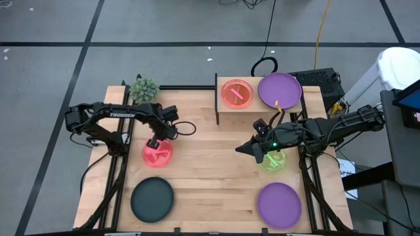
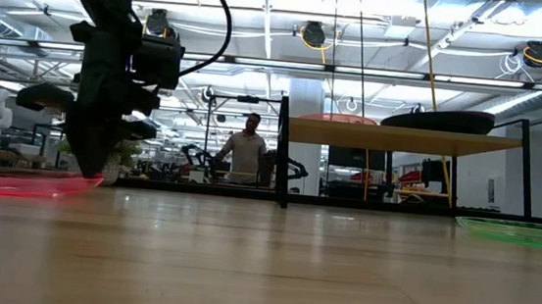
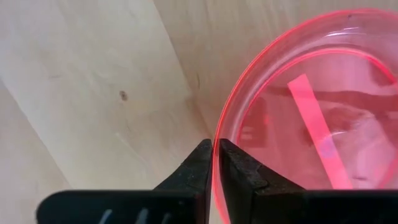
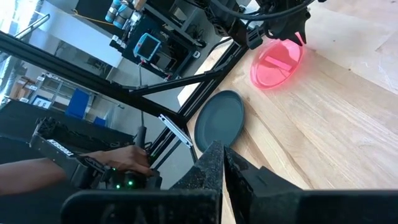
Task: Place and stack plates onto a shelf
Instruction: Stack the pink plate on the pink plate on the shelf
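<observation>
purple plate, near (image 1: 279, 204): flat on the table (image 1: 210, 164), close to its front edge, right side, just inside the right rail. Bare wood to its left.
teal plate (image 1: 152, 198): front left of the table, near the front edge, apart from everything else. Right wrist view shows it near the table's edge too.
open strip: bare wood between the teal and the near purple plate, running back up the middle to the shelf.
pink plate, table (image 1: 157, 153): left-centre, behind the teal plate with a gap between them. Lies flat, rim on the wood in the low view.
left gripper (image 1: 154, 143): at the back rim of that pink plate, fingers together and pinching the thin rim between the tips, per the left wrist view.
green plate (image 1: 272, 160): right-centre, behind the near purple plate, partly under the right arm.
right gripper (image 1: 240, 149): fingers closed, nothing between them, above bare wood just left of the green plate, pointing toward the table's middle.
shelf (image 1: 226, 109): back of the table, right of centre, dark panel on its left end.
pink plate, shelf (image 1: 236, 92): on the shelf's left half.
purple plate, shelf (image 1: 279, 89): on the right half, just beside the pink one, its back rim past the shelf's back edge.
plant (image 1: 144, 88): back left corner of the table.
person (image 2: 247, 150): in the room beyond the table.
</observation>
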{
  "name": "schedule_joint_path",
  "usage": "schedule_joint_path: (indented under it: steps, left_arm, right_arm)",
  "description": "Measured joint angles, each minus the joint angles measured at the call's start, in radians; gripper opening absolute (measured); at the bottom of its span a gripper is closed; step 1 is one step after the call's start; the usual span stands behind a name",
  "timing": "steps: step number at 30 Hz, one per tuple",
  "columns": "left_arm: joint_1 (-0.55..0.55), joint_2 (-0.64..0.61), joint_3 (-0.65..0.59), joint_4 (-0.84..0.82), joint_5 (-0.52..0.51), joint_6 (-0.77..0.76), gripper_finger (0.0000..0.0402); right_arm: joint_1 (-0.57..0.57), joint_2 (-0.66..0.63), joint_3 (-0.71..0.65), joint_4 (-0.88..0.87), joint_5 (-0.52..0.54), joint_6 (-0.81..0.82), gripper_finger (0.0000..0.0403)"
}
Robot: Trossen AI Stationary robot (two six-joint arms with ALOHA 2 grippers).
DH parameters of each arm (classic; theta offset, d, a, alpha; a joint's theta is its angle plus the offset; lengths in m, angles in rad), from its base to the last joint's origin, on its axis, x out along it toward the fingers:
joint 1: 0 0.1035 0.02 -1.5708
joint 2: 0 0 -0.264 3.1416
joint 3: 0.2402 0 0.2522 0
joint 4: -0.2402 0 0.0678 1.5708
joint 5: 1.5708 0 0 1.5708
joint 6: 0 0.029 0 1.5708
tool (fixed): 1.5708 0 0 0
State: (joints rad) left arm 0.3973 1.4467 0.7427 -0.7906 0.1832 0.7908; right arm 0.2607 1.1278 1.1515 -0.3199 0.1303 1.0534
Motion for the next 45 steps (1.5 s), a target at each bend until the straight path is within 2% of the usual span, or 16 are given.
schedule_joint_path:
  steps: [3, 6, 14, 18, 23, 30, 37, 45]
  left_arm:
    - [0.0, 0.0, 0.028, -0.043, 0.001, -0.019, 0.0009]
    - [0.0, 0.0, 0.057, -0.069, 0.002, -0.053, 0.0005]
    - [0.0, 0.0, 0.142, -0.096, 0.002, -0.16, 0.0002]
    - [0.004, -0.001, 0.211, -0.126, 0.0, -0.261, 0.0002]
    - [0.009, -0.002, 0.286, -0.158, -0.043, -0.317, 0.0001]
    - [0.016, -0.002, 0.407, -0.216, -0.044, -0.427, 0.0001]
    - [0.001, -0.002, 0.523, -0.215, -0.045, -0.554, 0.0]
    - [-0.023, -0.002, 0.614, -0.201, -0.045, -0.676, 0.0]
  right_arm:
    - [0.0, 0.0, 0.0, 0.0, 0.0, -0.007, 0.0]
    - [0.0, 0.0, 0.0, 0.0, 0.0, -0.02, 0.0]
    - [0.0, 0.0, 0.0, 0.0, 0.0, -0.021, 0.0]
    - [0.0, 0.0, 0.0, 0.0, 0.0, -0.021, 0.0]
    - [0.0, 0.0, 0.0, -0.005, 0.0, -0.026, 0.0]
    - [0.0, 0.0, 0.0, -0.059, 0.004, -0.024, 0.0]
    - [0.0, 0.0, 0.0, -0.089, 0.058, -0.023, 0.0]
    - [0.0, -0.005, 0.0, -0.094, 0.058, -0.026, 0.0]
